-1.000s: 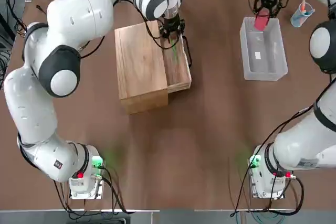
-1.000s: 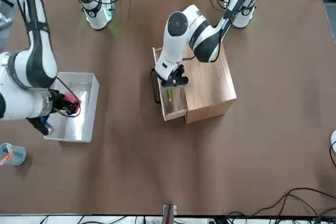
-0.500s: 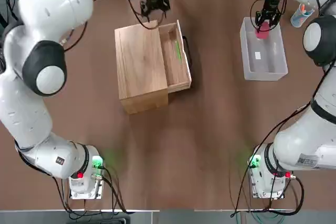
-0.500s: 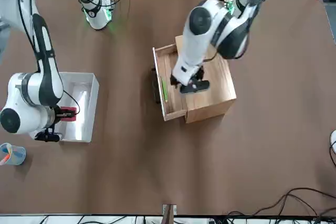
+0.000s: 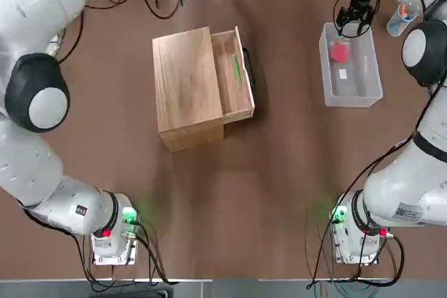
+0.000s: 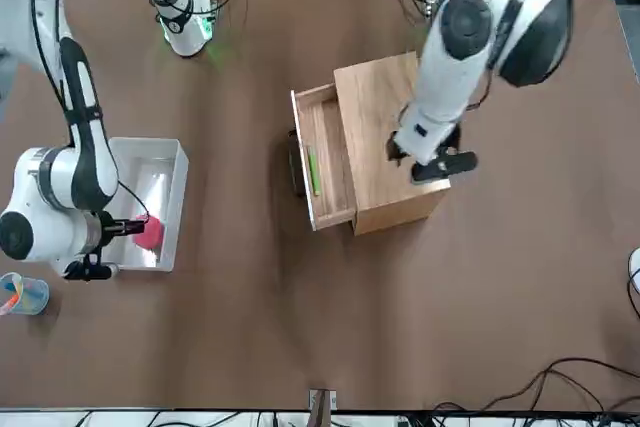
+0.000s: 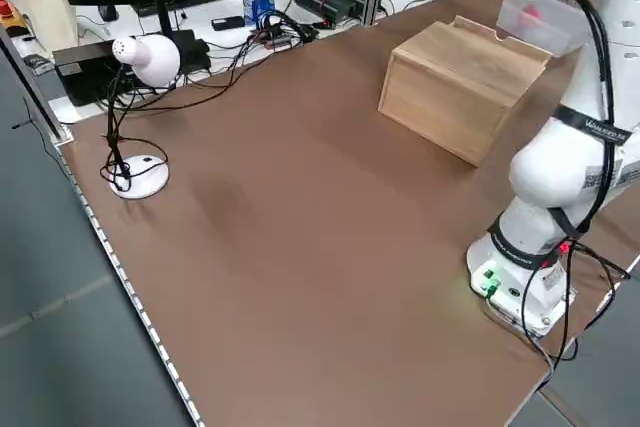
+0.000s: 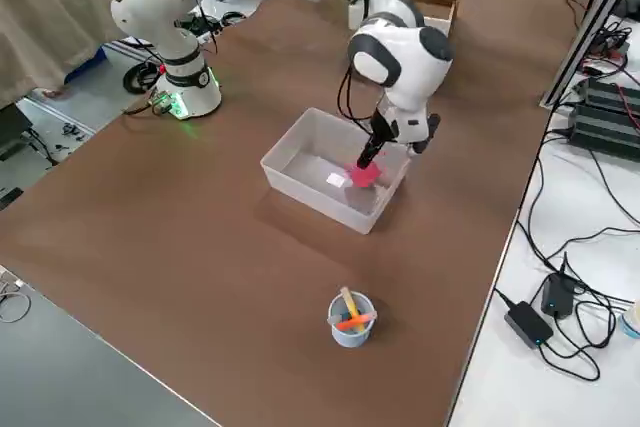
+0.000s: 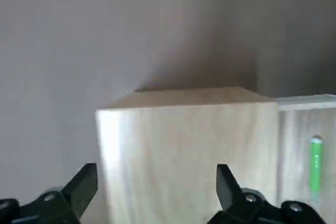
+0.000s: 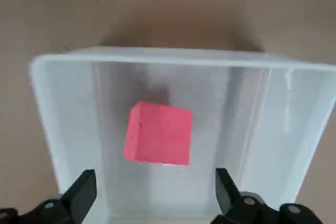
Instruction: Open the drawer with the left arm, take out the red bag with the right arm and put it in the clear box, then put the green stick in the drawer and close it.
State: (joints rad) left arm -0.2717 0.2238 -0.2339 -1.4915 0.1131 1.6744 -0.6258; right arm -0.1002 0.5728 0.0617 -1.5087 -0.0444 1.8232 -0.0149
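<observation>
two grippers spread wide, folks, and neither one has a thing between its fingers! taking the clock from the robot's side, with 12 pointing away from it, the left gripper (image 9: 157, 174) hangs above the 12 o'clock end of the wooden cabinet (image 5: 187, 88), apart from it. over at about 3 o'clock from that cabinet sits the clear box (image 5: 357, 92), and there's the red bag (image 10: 158, 134), lying inside, a touch toward 11 o'clock from the box's middle! the right gripper (image 10: 156, 174) hovers over the box's 12 o'clock end, clear of the bag. back at the cabinet, the drawer (image 5: 227, 95) stands open toward 3 o'clock, black handle (image 5: 249, 68) on its outer face, and the green stick (image 5: 236, 69) lies inside, running roughly 11 to 5. the blue cup (image 5: 400, 24) of sticks stands just beside the box at 2 o'clock.
</observation>
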